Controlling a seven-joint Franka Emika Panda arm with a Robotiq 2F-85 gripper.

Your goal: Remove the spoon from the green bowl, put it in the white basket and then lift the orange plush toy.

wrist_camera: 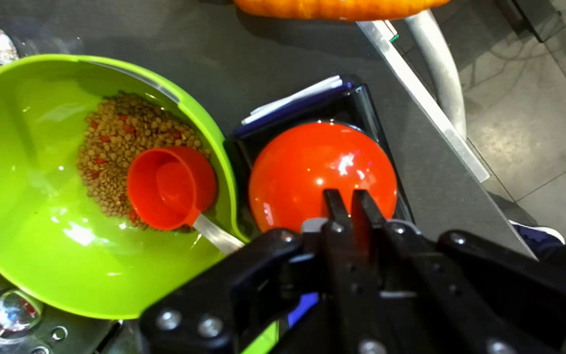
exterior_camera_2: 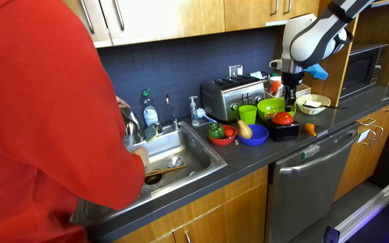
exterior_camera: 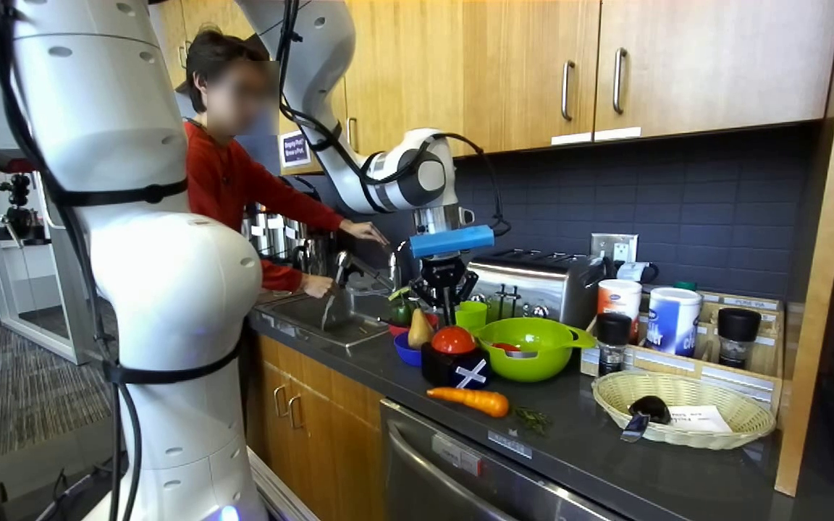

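The green bowl (exterior_camera: 533,365) stands on the counter in both exterior views (exterior_camera_2: 269,105). In the wrist view the green bowl (wrist_camera: 27,236) holds lentils and a red measuring cup (wrist_camera: 170,187). The dark spoon (exterior_camera: 650,409) lies in the white basket (exterior_camera: 743,427), its handle over the rim; it also shows in an exterior view (exterior_camera_2: 331,107). My gripper (wrist_camera: 347,192) points down just above a red dome (wrist_camera: 322,167) on a black box; contact cannot be told. Its fingers have a narrow gap with nothing between. No orange plush toy is identifiable; an orange carrot (exterior_camera: 471,400) lies near the counter's front.
A toaster (exterior_camera_2: 235,96) stands behind the bowl. A green cup (exterior_camera_2: 247,114), a blue bowl (exterior_camera_2: 254,135) and a red bowl (exterior_camera_2: 222,140) stand beside the black box (exterior_camera_2: 284,131). A wooden tray of canisters (exterior_camera: 714,373) is behind the basket. A person works at the sink (exterior_camera_2: 194,165).
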